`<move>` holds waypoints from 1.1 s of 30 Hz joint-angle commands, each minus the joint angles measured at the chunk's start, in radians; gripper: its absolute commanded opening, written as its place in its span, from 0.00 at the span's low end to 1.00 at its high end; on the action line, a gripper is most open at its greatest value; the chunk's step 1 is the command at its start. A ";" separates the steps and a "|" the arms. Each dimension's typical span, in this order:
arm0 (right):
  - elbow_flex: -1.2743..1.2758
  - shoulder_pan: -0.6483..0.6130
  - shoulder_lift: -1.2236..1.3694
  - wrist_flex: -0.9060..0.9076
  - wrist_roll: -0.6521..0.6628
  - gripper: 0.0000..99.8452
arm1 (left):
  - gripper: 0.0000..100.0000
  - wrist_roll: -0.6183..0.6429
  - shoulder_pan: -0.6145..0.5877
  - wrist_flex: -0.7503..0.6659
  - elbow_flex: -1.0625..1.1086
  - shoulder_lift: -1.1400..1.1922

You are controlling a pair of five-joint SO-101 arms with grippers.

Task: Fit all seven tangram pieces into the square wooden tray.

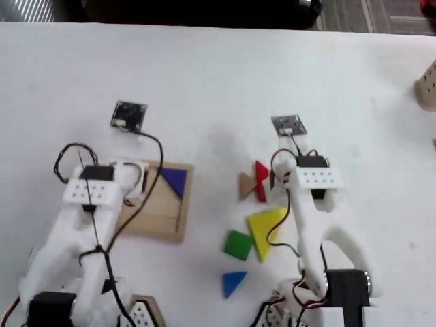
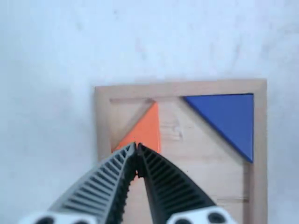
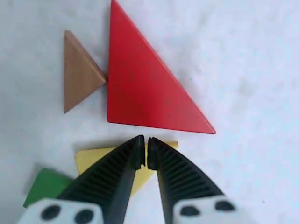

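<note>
The square wooden tray (image 1: 167, 218) (image 2: 103, 116) lies under my left arm. In it lie a large blue triangle (image 1: 174, 180) (image 2: 229, 116) in one corner and an orange triangle (image 2: 145, 128) beside it. My left gripper (image 2: 137, 150) is shut, its tips just above the orange triangle. To the right on the table lie a red triangle (image 1: 261, 180) (image 3: 145, 88), a brown triangle (image 1: 245, 185) (image 3: 79, 72), a yellow triangle (image 1: 266, 228) (image 3: 93, 158), a green square (image 1: 238, 244) (image 3: 44, 186) and a small blue triangle (image 1: 233, 283). My right gripper (image 3: 144, 142) is shut, over the yellow triangle by the red one's edge.
The white table stretches open beyond both arms. A pale perforated wooden block (image 1: 426, 85) stands at the far right edge. Another perforated piece (image 1: 144, 313) sits near the left arm's base at the front.
</note>
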 commanded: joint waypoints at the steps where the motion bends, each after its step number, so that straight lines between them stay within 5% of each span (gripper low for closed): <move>1: -0.005 -0.008 -0.044 -0.016 0.018 0.02 | 0.02 0.083 -0.007 -0.057 -0.017 -0.033; 13: -0.005 -0.008 -0.044 -0.016 0.018 0.02 | 0.02 0.110 -0.005 -0.049 -0.244 0.340; 22: -0.005 -0.013 -0.044 -0.016 0.018 0.02 | 0.02 0.109 0.056 0.008 -0.250 0.343; 33: -0.005 -0.015 -0.044 -0.016 0.020 0.02 | 0.02 0.115 -0.045 -0.044 -0.218 0.246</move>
